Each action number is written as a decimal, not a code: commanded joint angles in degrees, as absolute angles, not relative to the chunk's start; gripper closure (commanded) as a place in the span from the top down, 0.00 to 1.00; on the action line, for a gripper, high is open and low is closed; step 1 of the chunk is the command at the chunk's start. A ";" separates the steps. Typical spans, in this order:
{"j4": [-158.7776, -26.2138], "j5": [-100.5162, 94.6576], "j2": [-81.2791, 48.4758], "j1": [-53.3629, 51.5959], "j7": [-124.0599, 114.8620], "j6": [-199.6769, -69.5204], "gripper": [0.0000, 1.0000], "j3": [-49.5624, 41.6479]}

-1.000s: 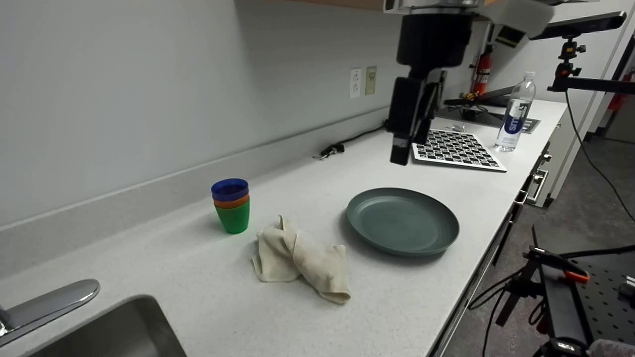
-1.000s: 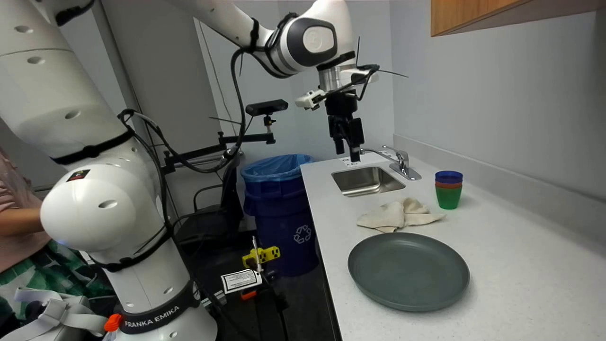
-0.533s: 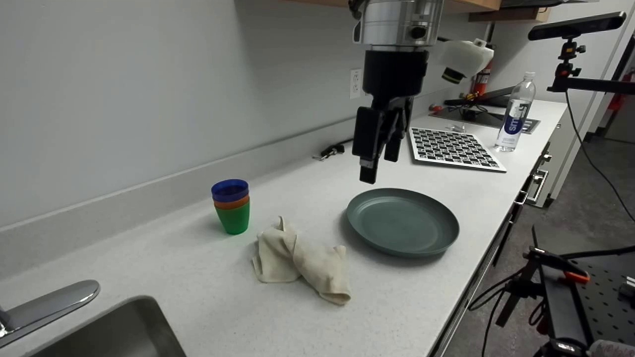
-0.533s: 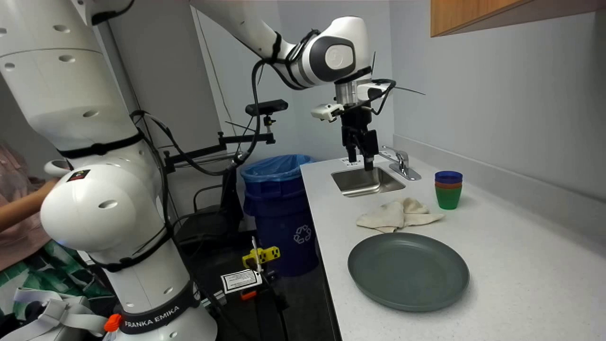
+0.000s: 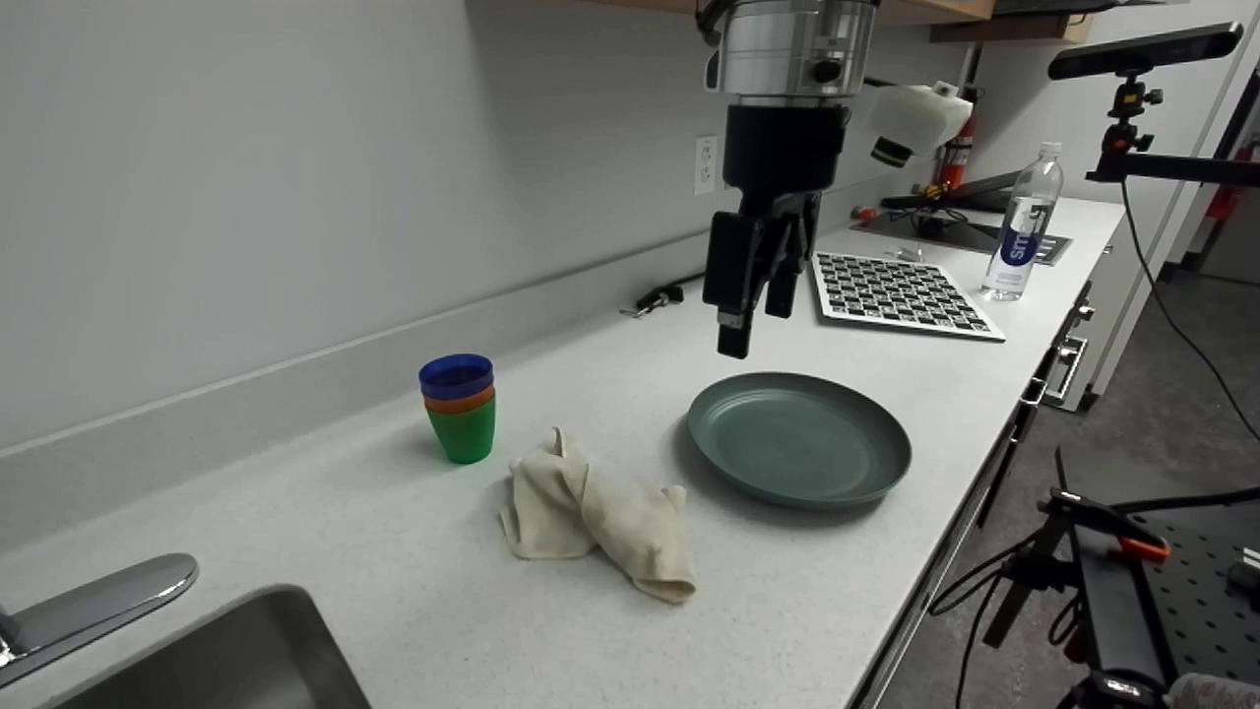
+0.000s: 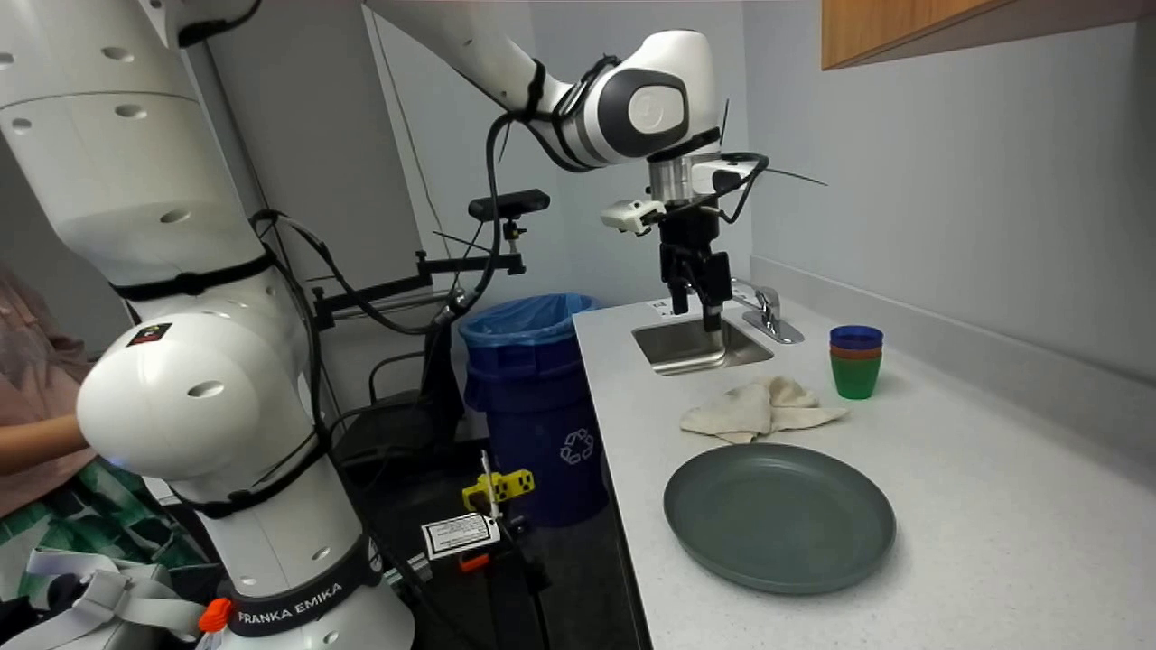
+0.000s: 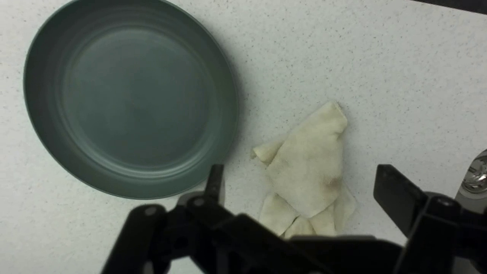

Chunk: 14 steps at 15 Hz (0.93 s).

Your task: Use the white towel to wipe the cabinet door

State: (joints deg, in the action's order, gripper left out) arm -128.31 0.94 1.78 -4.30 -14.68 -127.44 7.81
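Note:
The white towel lies crumpled on the counter, between the green plate and the stacked cups; the wrist view shows the towel with a brownish smudge on one fold. Above the counter hangs my gripper, pointing down, fingers apart and holding nothing. Seen from the wrist, the towel is framed between the two spread fingers of the gripper, well below them and untouched. A wooden overhead cabinet pokes into the top right of an exterior view. Only its lower part shows, so I cannot tell whether this is the cabinet door.
A dark green plate sits beside the towel. Stacked cups stand near the wall. A sink with a faucet lies at one counter end. Further along are a checkered board and a water bottle.
My gripper has come lower and shifted closer to the wall, mostly during the first half second; since then it has barely moved. Towel, plate and cups stay where they were.

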 commanded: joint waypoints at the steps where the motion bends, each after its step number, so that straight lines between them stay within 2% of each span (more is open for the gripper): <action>1: -122.80 1.13 -5.79 -4.31 -9.96 -128.46 1.00 6.24; 9: -110.67 7.11 -22.14 -5.18 -2.18 -135.65 1.00 8.17; 14: -108.01 7.45 -28.57 -6.04 -2.45 -137.47 1.00 8.23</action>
State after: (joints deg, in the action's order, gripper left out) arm -110.76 6.84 -24.66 -5.42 -3.49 -135.57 8.60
